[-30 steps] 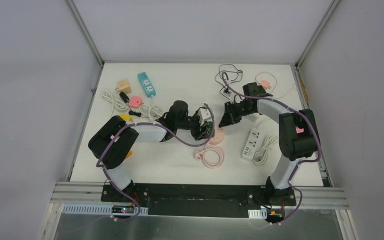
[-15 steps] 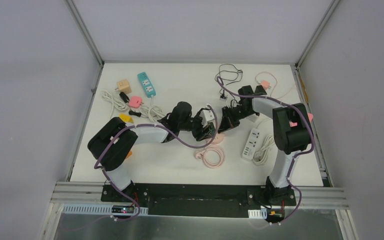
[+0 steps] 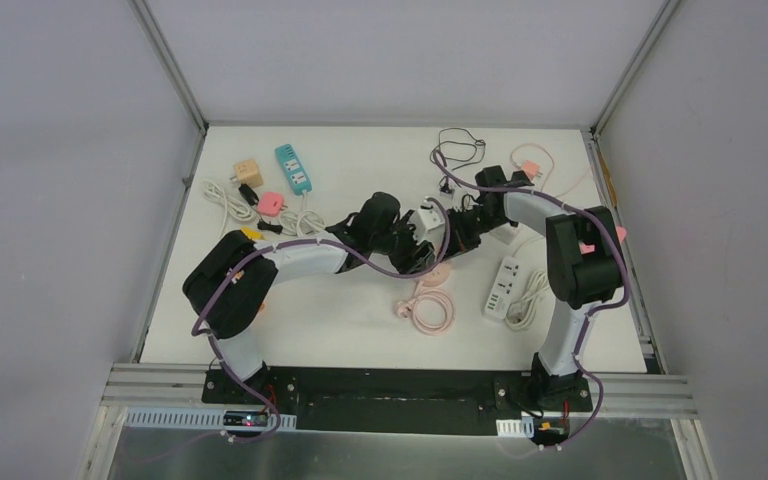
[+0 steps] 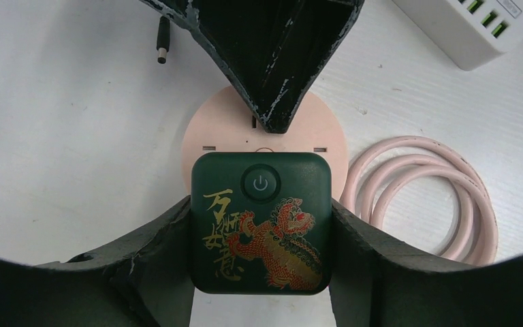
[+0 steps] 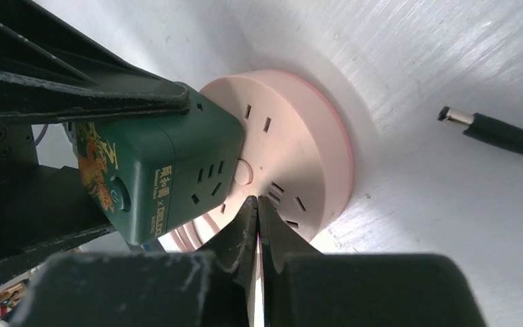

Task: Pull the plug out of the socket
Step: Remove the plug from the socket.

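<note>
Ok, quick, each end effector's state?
Left end effector: closed on the dark green square plug with gold dragon print.
Right end effector: closed, empty, tips on the round pink socket.

The plug [image 4: 261, 221] is dark green, printed with gold characters and a gold-and-red lion-like beast below a pale power symbol. The round socket [image 4: 214, 129] beneath it is pale pink, as is the coiled cable [image 4: 480, 218]. The left tool [image 4: 259, 204] and the right tool [image 4: 272, 116] are matt black with whitish chips at their edges, the tabletop [image 4: 61, 136] is white, the white power strip [image 4: 473, 24] has bright green ports, and the second strip [image 3: 293, 168] is teal
</note>
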### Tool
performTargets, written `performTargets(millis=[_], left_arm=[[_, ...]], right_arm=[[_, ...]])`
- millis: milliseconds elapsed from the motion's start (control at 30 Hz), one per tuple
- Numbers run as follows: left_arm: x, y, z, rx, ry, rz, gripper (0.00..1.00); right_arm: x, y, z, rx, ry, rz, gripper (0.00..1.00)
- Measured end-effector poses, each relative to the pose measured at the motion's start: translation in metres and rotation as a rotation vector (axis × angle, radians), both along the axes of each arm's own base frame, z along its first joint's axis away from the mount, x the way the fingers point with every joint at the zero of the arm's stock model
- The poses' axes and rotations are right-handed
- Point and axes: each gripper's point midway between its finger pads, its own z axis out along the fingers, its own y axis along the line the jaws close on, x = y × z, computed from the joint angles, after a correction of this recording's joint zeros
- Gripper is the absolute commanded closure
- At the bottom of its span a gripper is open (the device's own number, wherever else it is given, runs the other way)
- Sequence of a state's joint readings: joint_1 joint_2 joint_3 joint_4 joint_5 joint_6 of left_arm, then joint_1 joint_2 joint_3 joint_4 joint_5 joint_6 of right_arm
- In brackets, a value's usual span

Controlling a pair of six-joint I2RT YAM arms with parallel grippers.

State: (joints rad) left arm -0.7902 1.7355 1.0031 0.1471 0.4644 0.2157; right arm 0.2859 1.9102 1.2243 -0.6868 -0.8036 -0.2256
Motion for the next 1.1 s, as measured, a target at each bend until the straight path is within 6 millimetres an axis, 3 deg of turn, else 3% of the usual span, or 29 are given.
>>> performTargets(millis=[367,567,867,1100], left_arm=[[0.0019,-0.0037,-0.005,0.083,-0.091,0.099,1.0],[0.0069,-0.0003,-0.0052,0.009,-0.014,0.165,1.0],[0.0061,0.0,-0.0048,0.008,-0.079,0.257,1.0],[0.0075,0.0001,-0.0034,-0.039,-0.008,0.299,1.0]], right_arm=[[0.0036,0.0024,-0.0008,-0.043,-0.019,0.015,0.98],[0.0063,0.002,-0.0007,-0.054,-0.027,0.015,0.98],[0.0092,0.0023,-0.0013,-0.075,-0.029,0.017,0.98],[0.0114,0.0031,-0.0011,-0.079,-0.03,0.018,0.98]])
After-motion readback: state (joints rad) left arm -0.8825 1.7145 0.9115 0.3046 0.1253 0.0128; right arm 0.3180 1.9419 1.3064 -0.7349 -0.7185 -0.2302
